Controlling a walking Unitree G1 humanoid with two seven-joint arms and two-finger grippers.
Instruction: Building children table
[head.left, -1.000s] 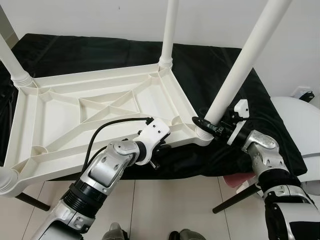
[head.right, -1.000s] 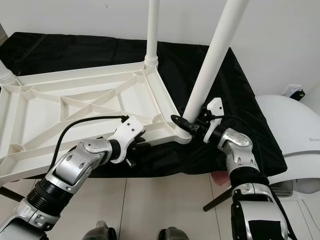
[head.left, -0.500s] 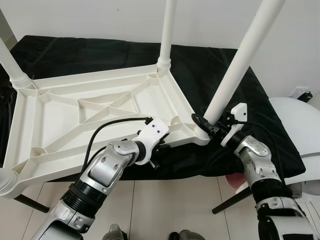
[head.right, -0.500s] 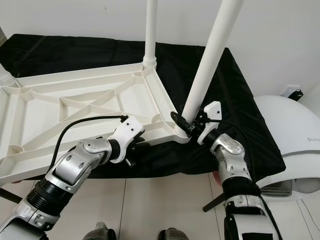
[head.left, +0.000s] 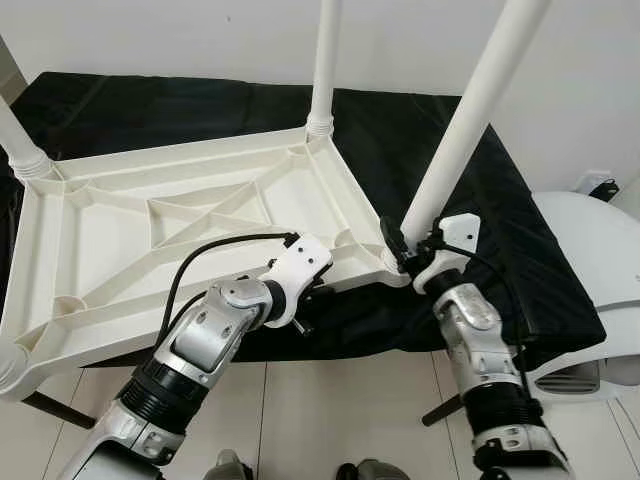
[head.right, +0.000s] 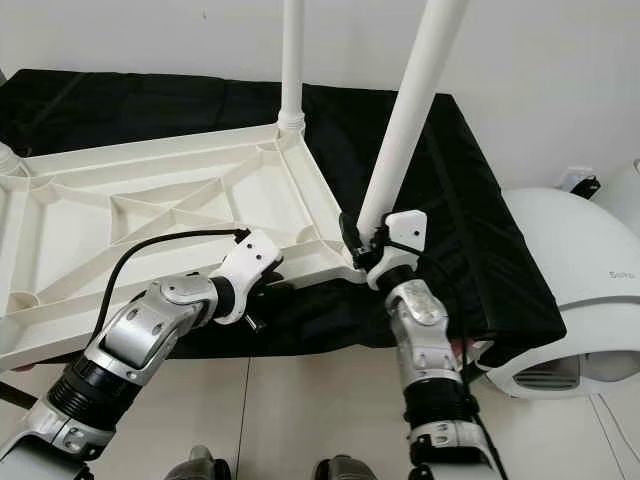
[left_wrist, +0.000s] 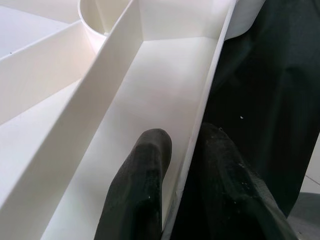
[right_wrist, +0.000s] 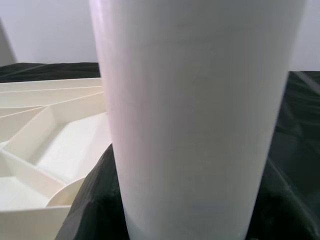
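Observation:
The white plastic table top (head.left: 120, 265) lies upside down on a black-covered surface. White legs stand in its far corners (head.left: 322, 60) and at the left (head.left: 18, 135). My left gripper (head.left: 312, 298) is shut on the near rim, one black finger (left_wrist: 142, 190) inside the rim wall (left_wrist: 200, 125) and the other outside. At the near right corner, my right gripper (head.left: 404, 245) is shut around the base of a tilted white leg (head.left: 465, 120). That leg (right_wrist: 200, 110) stands close before the right wrist camera, dark fingers (right_wrist: 92, 200) at its sides.
Black cloth (head.left: 520, 240) hangs over the surface's right and near edges. A white rounded appliance (head.left: 600, 300) stands at the right, a wall socket (head.left: 600, 183) behind it. A dark slanted support leg (head.left: 442, 410) reaches the tiled floor (head.left: 330, 420) below.
My right forearm has swung left and in under the corner, the gripper staying at the leg's base. The leg leans a little less. The left gripper keeps its hold on the rim.

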